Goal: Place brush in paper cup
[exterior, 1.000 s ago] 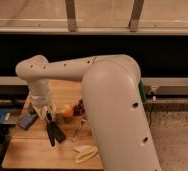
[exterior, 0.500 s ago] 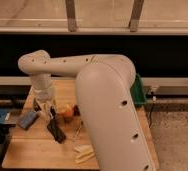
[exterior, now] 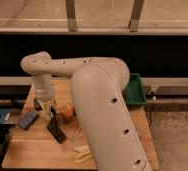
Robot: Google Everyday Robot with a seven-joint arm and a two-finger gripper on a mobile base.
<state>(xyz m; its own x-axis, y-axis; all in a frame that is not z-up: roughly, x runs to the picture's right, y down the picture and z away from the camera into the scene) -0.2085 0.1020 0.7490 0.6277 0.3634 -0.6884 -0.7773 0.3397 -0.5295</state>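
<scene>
Above the left half of the counter (exterior: 32, 150) we see the arm (exterior: 99, 100) bent into a tight hook: its thick white forearm rises from the lower right, fills the middle of the view, and runs left to a rounded elbow, from which the wrist drops straight down. The tool (exterior: 48, 111) hangs at the end of that wrist, pointing at the wood, just left of the apple (exterior: 67, 112). It is closed, but we cannot tell whether it grips anything.

Just below the tool, a dark slim object that we take for the brush (exterior: 56, 131) lies or leans on the counter, slanting down and to the right; its upper end reaches up to the tool, but contact is unclear. The apple sits just right of that upper end. Left of the apple, beyond the tool, a blue-grey block (exterior: 27, 120) rests flat near the counter's left edge. Below and right of the apple, pale curved pieces, perhaps a banana (exterior: 83, 153), lie close to the forearm. A green bin (exterior: 135, 90) shows behind the arm, well right of the apple. We cannot make out the paper cup; the arm hides much of the counter.
</scene>
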